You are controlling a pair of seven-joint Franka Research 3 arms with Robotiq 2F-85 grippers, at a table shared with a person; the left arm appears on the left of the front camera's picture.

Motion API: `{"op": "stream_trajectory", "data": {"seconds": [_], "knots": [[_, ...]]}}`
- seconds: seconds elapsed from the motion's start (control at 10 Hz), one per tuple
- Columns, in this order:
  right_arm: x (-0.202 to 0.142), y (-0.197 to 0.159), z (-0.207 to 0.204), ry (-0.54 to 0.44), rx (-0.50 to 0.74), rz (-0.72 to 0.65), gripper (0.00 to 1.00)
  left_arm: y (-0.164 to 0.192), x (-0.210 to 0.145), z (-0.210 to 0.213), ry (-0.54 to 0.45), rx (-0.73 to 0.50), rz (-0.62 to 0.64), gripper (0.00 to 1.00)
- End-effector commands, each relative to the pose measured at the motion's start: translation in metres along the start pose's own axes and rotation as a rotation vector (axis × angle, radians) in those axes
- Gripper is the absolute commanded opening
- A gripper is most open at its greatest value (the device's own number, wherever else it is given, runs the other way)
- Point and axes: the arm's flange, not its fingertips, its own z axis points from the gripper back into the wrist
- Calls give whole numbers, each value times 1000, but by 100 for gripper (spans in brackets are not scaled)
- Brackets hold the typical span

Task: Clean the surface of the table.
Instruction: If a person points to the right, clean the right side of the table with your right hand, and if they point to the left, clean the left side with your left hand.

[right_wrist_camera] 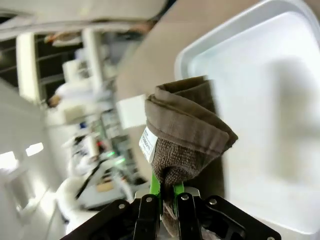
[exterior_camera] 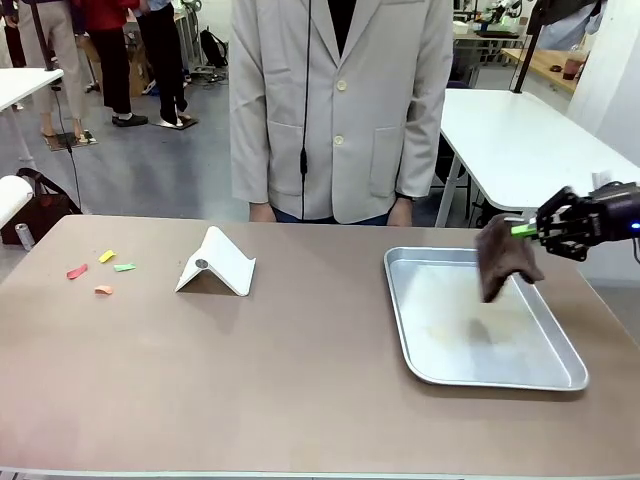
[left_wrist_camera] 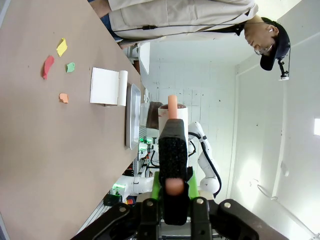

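Clearly, the worktop (exterior_camera: 300, 380) takes up the whole near part of the front view, and its brownish top carries only a few things. At its right side lies a shallow silver tray (exterior_camera: 440, 300). The right end effector (exterior_camera: 527, 231) hangs above the tray's far right corner, and its green pads are clamped on a brown cloth (exterior_camera: 505, 262). The cloth droops over the tray and does not touch it.

Left of the middle of the worktop, toward its far edge, stands a white folded stand (exterior_camera: 218, 262), shaped like a small tent. Well apart to the left lie four small scraps: a red scrap (exterior_camera: 77, 271), a yellow scrap (exterior_camera: 106, 256), a green scrap (exterior_camera: 124, 267) and an orange scrap (exterior_camera: 103, 290). Between the cloth and the scraps stand the tray's rim and the white stand.

A person (exterior_camera: 340, 110) in a pale jacket stands at the far edge. Behind, on the right, is a white-topped table (exterior_camera: 520, 140).

In the left wrist view, the left end effector (left_wrist_camera: 172, 192) is closed on a black tool (left_wrist_camera: 172, 155) with a rough face and a pinkish tip.

A white tag (right_wrist_camera: 146, 144) is sewn to the cloth's edge. Its print is too small and blurred to read.
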Motion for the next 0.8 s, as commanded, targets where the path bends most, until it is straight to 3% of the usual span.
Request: {"op": "stream_trajectory", "data": {"seconds": [0.0, 0.2, 0.5, 0.7], "knots": [[8, -13, 25, 99, 222, 25, 11, -5, -4, 0, 3, -6, -2, 0], [-4, -11, 68, 91, 370, 70, 11, -5, -4, 0, 3, -6, -2, 0], [-16, -24, 130, -13, 358, 71, 11, -5, -4, 0, 3, -6, -2, 0], [-8, -45, 136, -19, 442, 64, 11, -5, -4, 0, 3, -6, -2, 0]]}}
